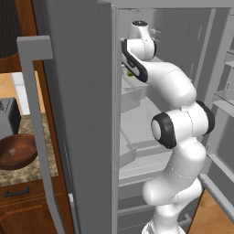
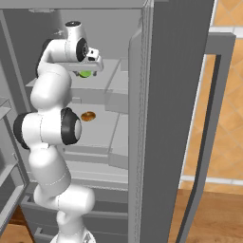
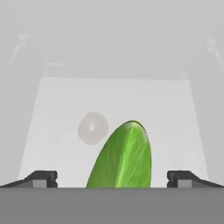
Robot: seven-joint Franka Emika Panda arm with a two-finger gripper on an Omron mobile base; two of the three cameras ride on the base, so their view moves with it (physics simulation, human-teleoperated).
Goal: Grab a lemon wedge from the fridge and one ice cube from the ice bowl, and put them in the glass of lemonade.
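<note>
A small orange lump [image 2: 88, 116] sits on a shelf below the claw. A grey toaster [image 1: 9, 117] stands far off to the claw's left (on a speckled counter [image 1: 28, 171], above a wooden drawer [image 1: 23, 194]).

Arm [image 1: 183, 137] reared upright from base, elbow bent, forearm reaching forward and up. Gripper [image 3: 112, 179] level at upper reach, jaws spread wide, fingertips [image 3: 41, 178] well apart, gripping nothing.

Fridge [image 1: 82, 114] doors open, arm reaching inside. Lemon wedge [image 3: 122, 157] on upper shelf [image 3: 175, 113], between the spread fingertips of the end effector [image 3: 113, 179]. Orange lump [image 2: 88, 116] on the shelf below. Ice bowl [image 1: 17, 151] on worktop [image 1: 27, 171] left of fridge, toaster [image 1: 9, 116] behind it.
</note>
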